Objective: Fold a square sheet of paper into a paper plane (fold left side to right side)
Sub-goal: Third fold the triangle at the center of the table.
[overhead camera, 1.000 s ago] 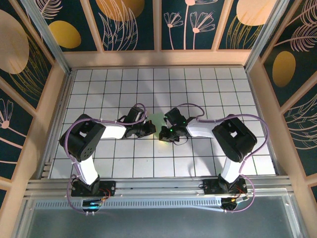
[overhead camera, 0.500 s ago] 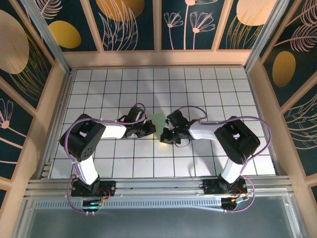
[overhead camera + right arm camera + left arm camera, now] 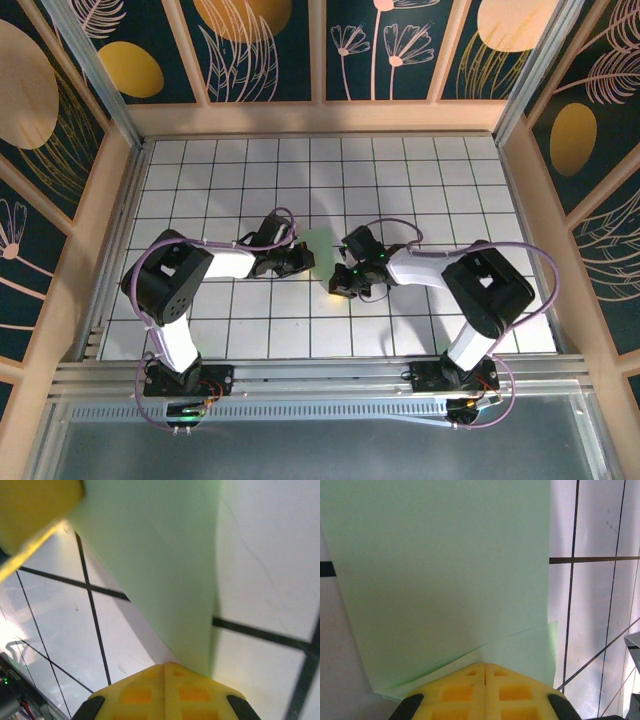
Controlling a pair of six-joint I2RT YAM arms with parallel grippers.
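Lying between the two grippers in the top view, the square sheet of paper [image 3: 318,243] is showing as a narrow pale-green strip whose long axis is running away from the arm bases. The left gripper [image 3: 303,262] is meeting its left edge, and the right gripper [image 3: 338,288] is sitting at its near right corner, so both are equally close. In the left wrist view the left gripper [image 3: 485,677] is pressing its fingertips together at the near edge of the sheet [image 3: 445,570], which is stretching straight ahead of them with a folded flap showing. The right gripper [image 3: 165,680] is likewise closed tight, with the sheet [image 3: 160,555] running ahead of it (whether either pair is actually pinching paper I cannot tell). Compared with a second ago, the right gripper is sliding toward the near right and its elbow is swinging outward, while the left arm is staying put.
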